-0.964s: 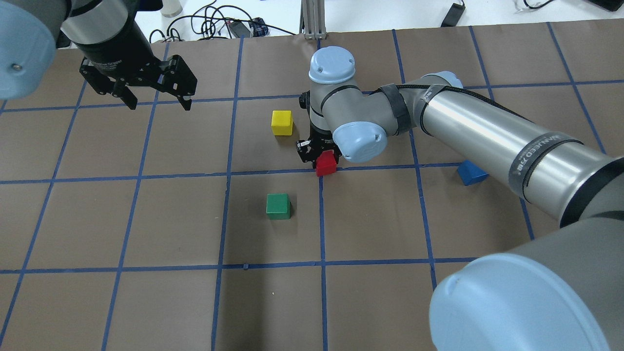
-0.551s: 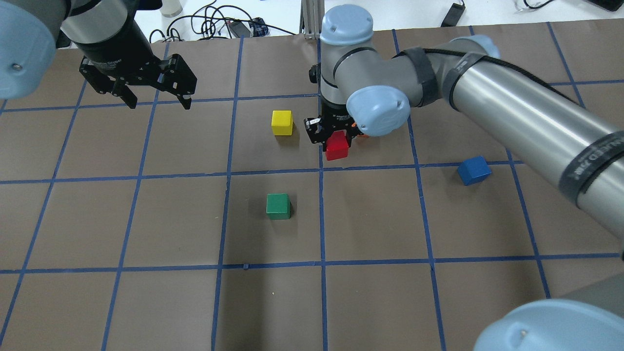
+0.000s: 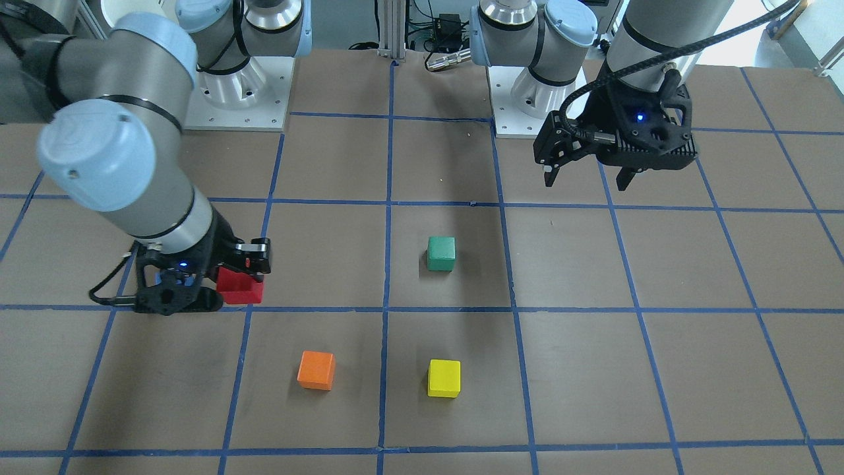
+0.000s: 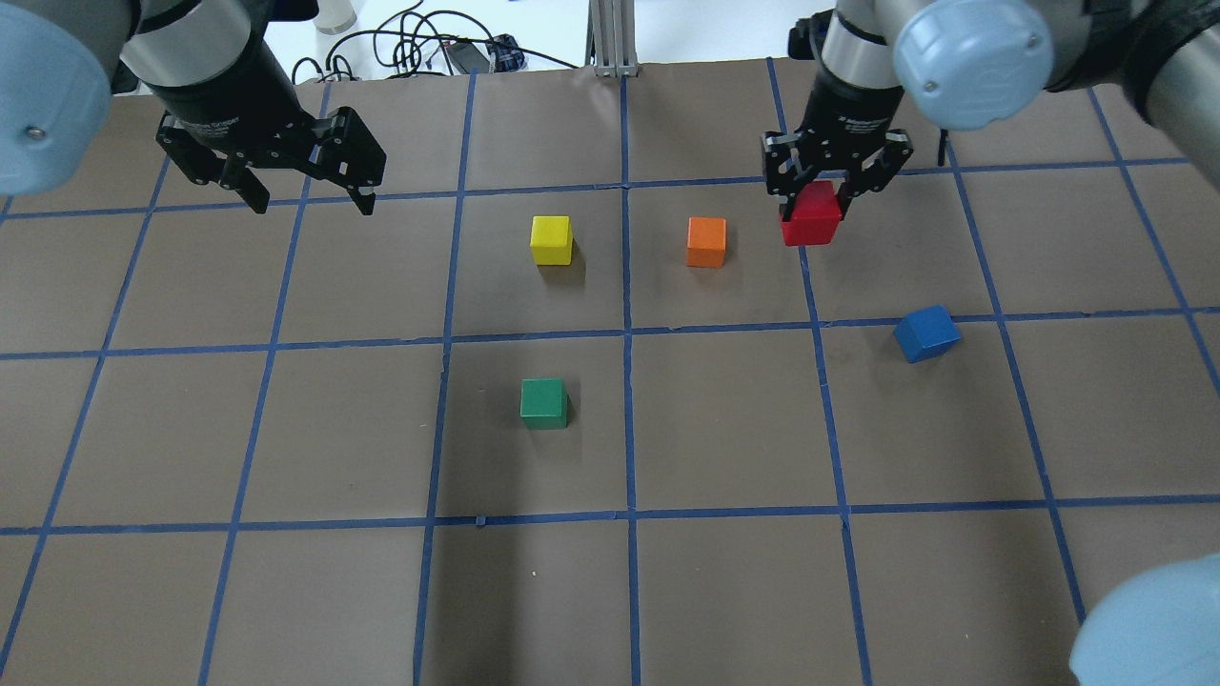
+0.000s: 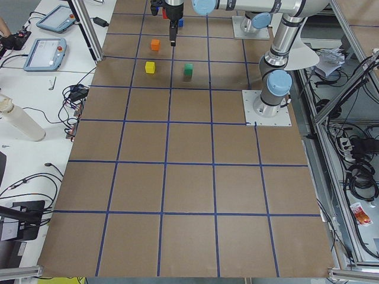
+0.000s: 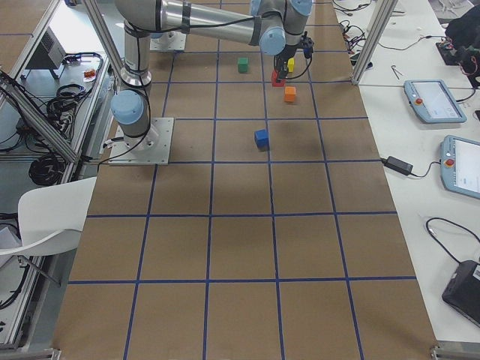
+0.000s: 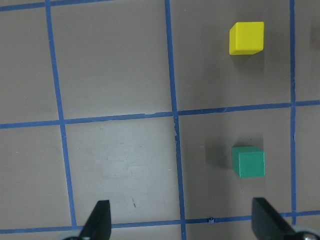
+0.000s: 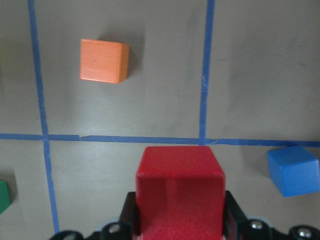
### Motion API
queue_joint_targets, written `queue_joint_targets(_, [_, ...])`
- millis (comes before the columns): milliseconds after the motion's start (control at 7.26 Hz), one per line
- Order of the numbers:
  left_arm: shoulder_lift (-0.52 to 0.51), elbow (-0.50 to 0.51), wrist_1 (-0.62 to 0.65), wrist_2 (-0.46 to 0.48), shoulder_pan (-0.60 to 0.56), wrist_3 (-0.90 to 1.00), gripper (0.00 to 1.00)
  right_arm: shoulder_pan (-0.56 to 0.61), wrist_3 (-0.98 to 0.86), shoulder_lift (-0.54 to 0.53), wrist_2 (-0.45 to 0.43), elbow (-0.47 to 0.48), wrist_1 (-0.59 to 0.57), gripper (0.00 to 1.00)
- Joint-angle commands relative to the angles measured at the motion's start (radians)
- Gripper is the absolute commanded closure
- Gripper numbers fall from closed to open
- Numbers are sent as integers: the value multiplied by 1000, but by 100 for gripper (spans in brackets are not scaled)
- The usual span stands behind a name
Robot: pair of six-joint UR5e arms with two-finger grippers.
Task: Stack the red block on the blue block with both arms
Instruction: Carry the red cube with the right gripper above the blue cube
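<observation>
The red block (image 4: 811, 217) is clamped between the fingers of my right gripper (image 4: 814, 202) and held above the table, right of the orange cube. It fills the bottom of the right wrist view (image 8: 180, 185) and shows in the front view (image 3: 241, 287). The blue block (image 4: 926, 332) sits on the table, slightly rotated, nearer the robot and to the right of the held red block. It also shows in the right wrist view (image 8: 294, 170). My left gripper (image 4: 312, 205) is open and empty, hovering over the far left of the table.
A yellow cube (image 4: 552, 239), an orange cube (image 4: 706, 241) and a green cube (image 4: 543, 402) sit on the brown gridded table around its middle. Cables lie beyond the table's far edge.
My right gripper has lifted the red block and carried it to the right and away from the robot, uncovering the orange cube. The left arm has not moved.
</observation>
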Motion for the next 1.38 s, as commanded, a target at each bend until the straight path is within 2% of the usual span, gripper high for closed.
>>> queue_joint_targets(0, [-2,-1,0,1,0,-2,0,-133,-107,-20,-33,28,17,100])
queue_joint_targets(275, [-2,-1,0,-2,-2,-34,0,-200,-231,-32,-33,82,-1,100])
queue_joint_targets(688, [-8,0,0,-2,-2,-35,0,-223,-332,-37,-33,154,-57,100])
queue_joint_targets(1239, [-5,0,0,-2,-2,-35,0,-252,-417,-31,-33,277,-289,100])
